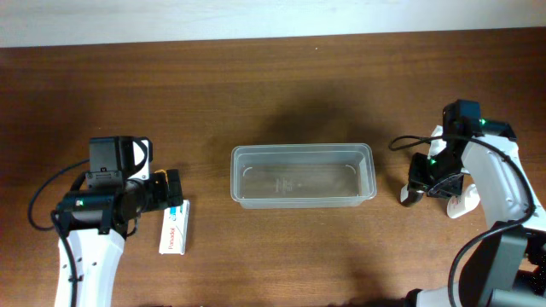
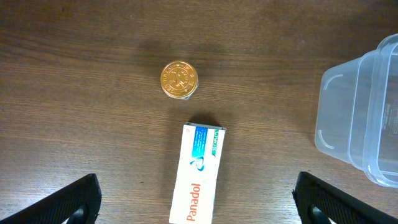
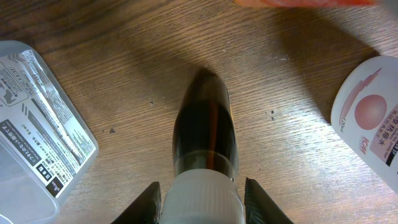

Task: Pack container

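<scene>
Clear rectangular plastic container: table centre, nothing inside, so packing judged not begun. Left gripper: jaws spread wide, hovering over white-and-blue Panadol carton, left of container; gold-capped round jar close by carton's end. Right gripper: part open around dark brown bottle with white cap, right of container, near white pink-labelled bottle. Outstanding: all four items

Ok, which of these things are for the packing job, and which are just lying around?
Job: container, Panadol box, dark bottle, gold-topped item, white bottle.
Lying about: nothing certain; the orange object at the right wrist view's top edge is too cropped to judge.
</scene>
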`<action>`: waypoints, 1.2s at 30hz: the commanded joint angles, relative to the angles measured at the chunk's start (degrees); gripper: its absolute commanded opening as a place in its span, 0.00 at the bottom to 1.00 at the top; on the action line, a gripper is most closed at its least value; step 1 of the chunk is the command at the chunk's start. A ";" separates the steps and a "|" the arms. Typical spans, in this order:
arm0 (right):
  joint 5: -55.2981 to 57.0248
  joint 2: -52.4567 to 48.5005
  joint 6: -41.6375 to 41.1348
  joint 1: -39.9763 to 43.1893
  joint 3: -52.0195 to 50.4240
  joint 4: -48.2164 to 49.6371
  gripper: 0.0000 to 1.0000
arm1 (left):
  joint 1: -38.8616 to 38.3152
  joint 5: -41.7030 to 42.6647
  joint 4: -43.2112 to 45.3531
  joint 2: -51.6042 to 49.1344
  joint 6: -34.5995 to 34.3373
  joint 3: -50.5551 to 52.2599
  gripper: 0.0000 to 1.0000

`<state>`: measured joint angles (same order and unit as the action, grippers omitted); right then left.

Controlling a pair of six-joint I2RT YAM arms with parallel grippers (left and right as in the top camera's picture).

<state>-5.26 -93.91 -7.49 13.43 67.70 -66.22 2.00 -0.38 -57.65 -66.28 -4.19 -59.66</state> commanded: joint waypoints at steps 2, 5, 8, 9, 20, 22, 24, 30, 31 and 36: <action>-0.11 -0.44 -0.28 0.46 -0.22 -0.81 0.36 | -0.07 0.63 0.09 -0.15 -0.52 -1.25 0.99; -0.09 -0.44 -0.26 0.46 -0.22 0.04 0.36 | -0.07 0.63 0.09 -0.15 -0.52 -1.25 0.99; -0.02 -0.44 -0.26 0.48 -0.22 0.70 0.36 | -0.07 0.63 0.09 -0.15 -0.52 -1.25 0.99; 0.13 -0.44 -0.26 0.46 -0.22 0.85 0.36 | -0.07 0.63 0.09 -0.15 -0.52 -1.25 0.99; 0.11 -0.44 -0.26 0.46 -0.22 0.20 0.22 | -0.07 0.63 0.09 -0.15 -0.50 -1.25 1.00; 0.11 -0.44 -0.26 0.46 -0.22 0.17 0.21 | -0.07 0.63 0.11 -0.15 -0.50 -1.25 0.99; 0.09 -0.44 -0.26 0.46 -0.22 0.17 0.17 | -0.07 0.63 0.11 -0.15 -0.50 -1.25 0.99; -0.15 -0.02 -0.26 0.35 -0.15 -0.61 0.10 | -0.07 0.63 0.13 -0.15 -0.50 -1.25 0.99; -0.17 0.28 -0.26 0.17 -0.13 -0.76 0.10 | -0.07 0.63 0.13 -0.15 -0.50 -1.25 0.99; -0.20 4.96 0.90 -3.82 2.49 -3.23 0.09 | -0.07 0.63 0.13 -0.15 -0.50 -1.25 1.00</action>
<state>-5.19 -93.03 -7.49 12.69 67.72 -67.57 2.00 -0.38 -57.65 -66.28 -4.19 -59.66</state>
